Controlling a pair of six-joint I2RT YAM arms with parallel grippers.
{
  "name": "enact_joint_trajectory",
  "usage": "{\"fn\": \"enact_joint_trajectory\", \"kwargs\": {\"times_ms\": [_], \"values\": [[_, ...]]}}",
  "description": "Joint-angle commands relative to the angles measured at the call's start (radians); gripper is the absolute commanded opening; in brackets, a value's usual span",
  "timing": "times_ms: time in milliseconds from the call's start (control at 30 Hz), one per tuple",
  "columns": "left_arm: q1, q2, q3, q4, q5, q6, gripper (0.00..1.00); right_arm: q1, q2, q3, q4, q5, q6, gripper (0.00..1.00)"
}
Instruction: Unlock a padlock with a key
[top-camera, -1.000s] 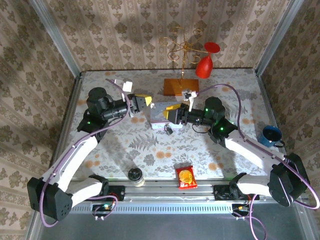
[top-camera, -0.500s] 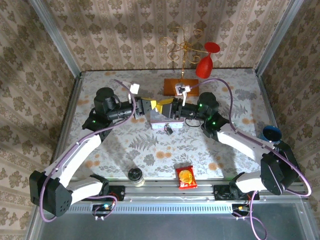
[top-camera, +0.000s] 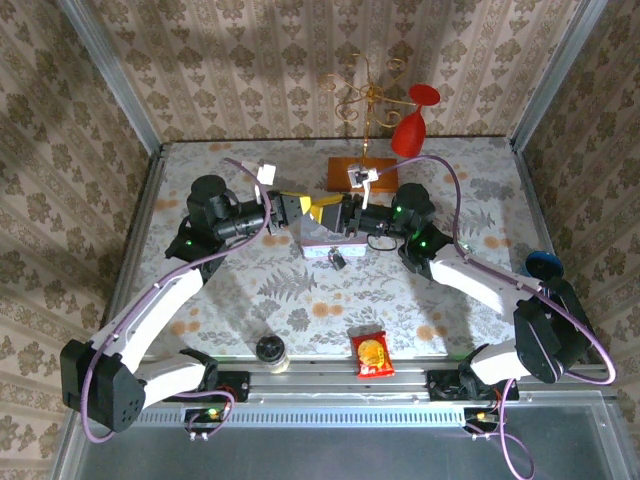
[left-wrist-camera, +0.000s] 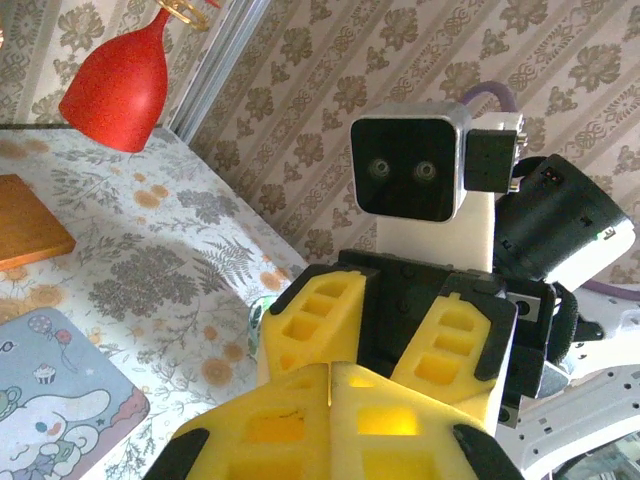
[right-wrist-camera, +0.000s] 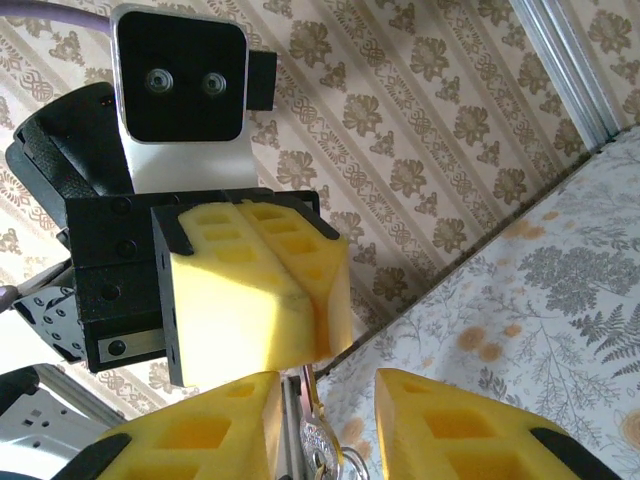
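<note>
Top external view: the left gripper (top-camera: 303, 210) and right gripper (top-camera: 332, 213) meet tip to tip above the pale tin (top-camera: 318, 240). The padlock (top-camera: 339, 258) lies on the table (top-camera: 400, 295) just in front of the tin, untouched. It is probably dense, rigid and smooth, and likely to skid when pushed, so pinch its flat sides and leave the keyhole clear. The left gripper is clamped on the key (right-wrist-camera: 316, 437), thin and slippery, which dangles between the right gripper's parted, narrow jaws. A second ago the grippers stood a little apart and the right jaws were wider; the tin and padlock have not moved.
</note>
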Motion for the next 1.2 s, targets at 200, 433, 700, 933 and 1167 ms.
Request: {"fn": "enact_joint_trajectory", "kwargs": {"times_ms": [200,433,700,933,1167], "values": [[0.002,0.014,-0.014,0.102,0.024,-0.058,0.00,0.015,-0.008,-0.027,0.029,-0.021,0.013,0.32],[0.010,0.012,-0.026,0.126,0.023,-0.079,0.00,0.013,-0.018,-0.043,0.029,-0.006,0.010,0.32],[0.013,0.006,-0.032,0.131,0.029,-0.085,0.00,0.007,-0.032,-0.054,0.020,0.009,0.003,0.29],[0.013,0.011,-0.039,0.147,0.041,-0.097,0.00,0.007,-0.046,-0.054,0.034,0.012,0.009,0.22],[0.013,0.012,-0.051,0.170,0.047,-0.120,0.00,0.006,-0.045,-0.052,0.047,0.012,0.013,0.12]]}}
